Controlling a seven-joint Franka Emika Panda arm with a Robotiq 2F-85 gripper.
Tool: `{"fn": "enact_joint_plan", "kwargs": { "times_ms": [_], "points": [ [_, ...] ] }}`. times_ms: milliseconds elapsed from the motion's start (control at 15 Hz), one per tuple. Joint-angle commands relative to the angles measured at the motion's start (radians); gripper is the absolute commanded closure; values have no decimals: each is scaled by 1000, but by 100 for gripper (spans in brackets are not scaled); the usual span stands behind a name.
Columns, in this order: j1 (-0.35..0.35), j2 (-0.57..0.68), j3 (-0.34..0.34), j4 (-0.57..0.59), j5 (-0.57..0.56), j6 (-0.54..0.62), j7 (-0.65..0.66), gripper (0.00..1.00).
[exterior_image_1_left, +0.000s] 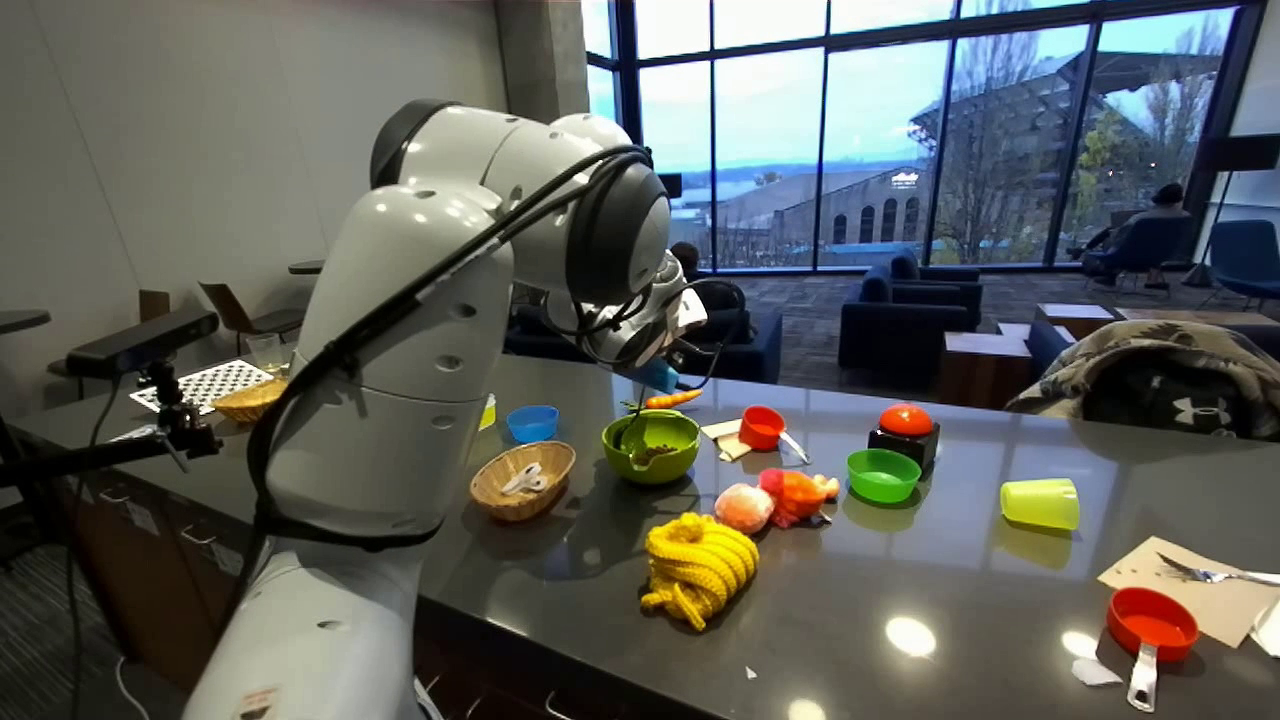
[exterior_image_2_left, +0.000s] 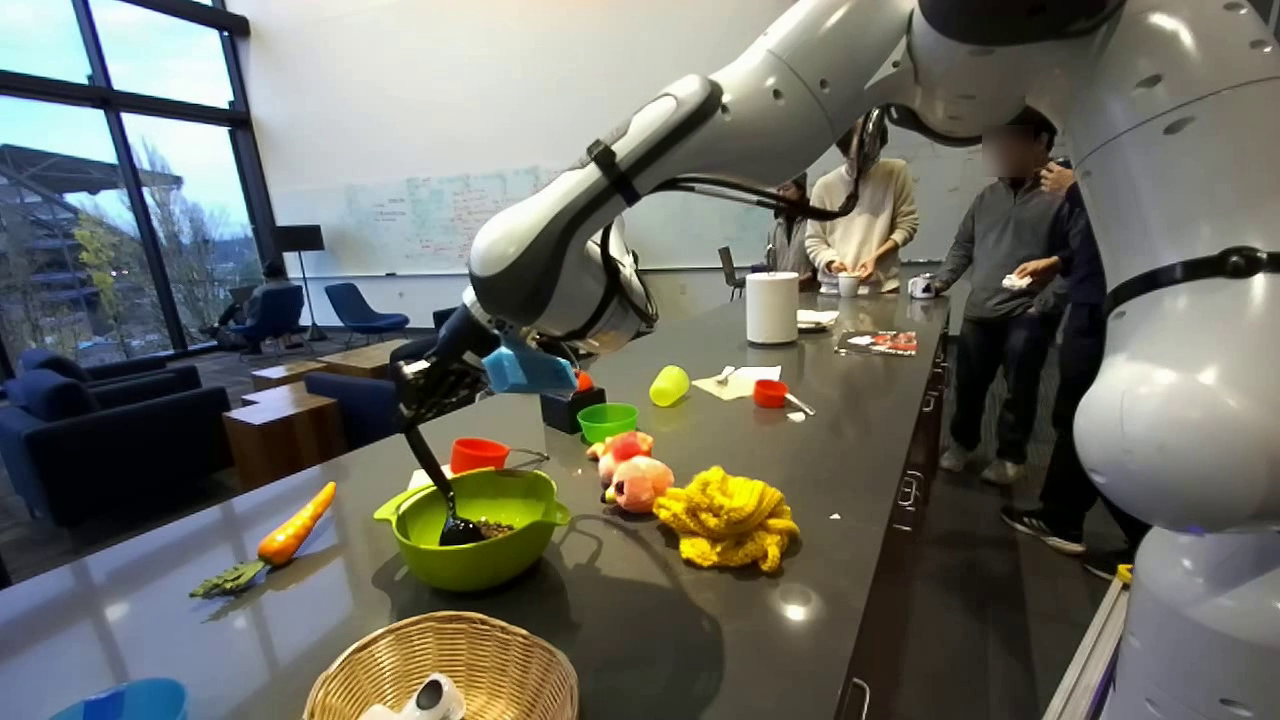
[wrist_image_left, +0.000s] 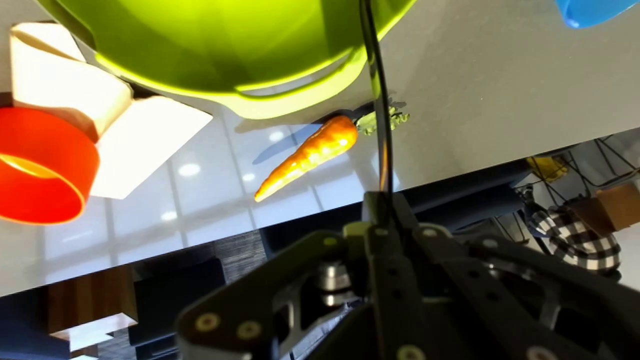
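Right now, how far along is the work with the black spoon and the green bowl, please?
Done: the pincer is shut on the black spoon, whose head is inside the green bowl. In hand: apparently stirring or scooping, with the head beside brown bits. Left: probably finishing that and taking the spoon out, as its head is down in the bowl. Whether it carries bits, I cannot tell.

Cool daylight through windows (exterior_image_1_left: 885, 120), countertop (exterior_image_1_left: 850, 590) glare
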Motion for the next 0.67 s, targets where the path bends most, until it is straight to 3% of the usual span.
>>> {"fn": "enact_joint_plan", "kwargs": {
  "times_ms": [0,600],
  "points": [
    [37,23,-21,34,-17,1,-7,99],
    [64,84,-65,80,-16,11,-30,99]
  ]
}}
